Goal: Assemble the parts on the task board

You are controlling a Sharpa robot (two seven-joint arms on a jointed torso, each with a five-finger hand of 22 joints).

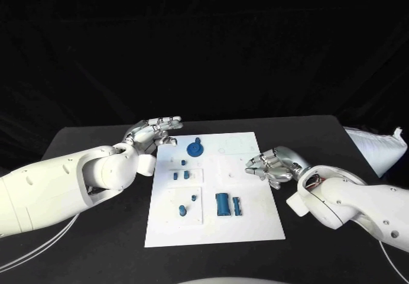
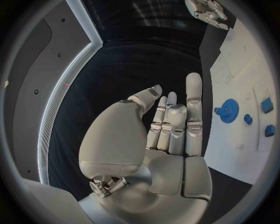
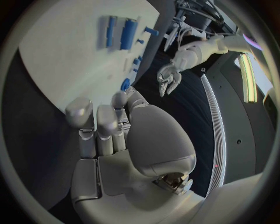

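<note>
The white task board (image 1: 256, 219) lies in the middle of the black table. A blue gear (image 1: 195, 147) sits near its far left corner. Small blue pieces (image 1: 179, 175) lie down its left side, and a large blue cylinder (image 1: 222, 203) lies beside a thinner one (image 1: 237, 205) near the middle. My left hand (image 1: 158, 133) hovers off the board's far left corner with fingers loosely spread, holding nothing. My right hand (image 1: 271, 164) hangs over the board's right edge, fingers curled in with nothing in them. The left wrist view shows the gear (image 2: 228, 111); the right wrist view shows the cylinder (image 3: 128, 33).
A white bag (image 1: 375, 148) lies at the table's right edge. Bare black table surrounds the board on all sides. The right hand (image 2: 207, 10) appears far off in the left wrist view, and the left hand (image 3: 168, 79) in the right wrist view.
</note>
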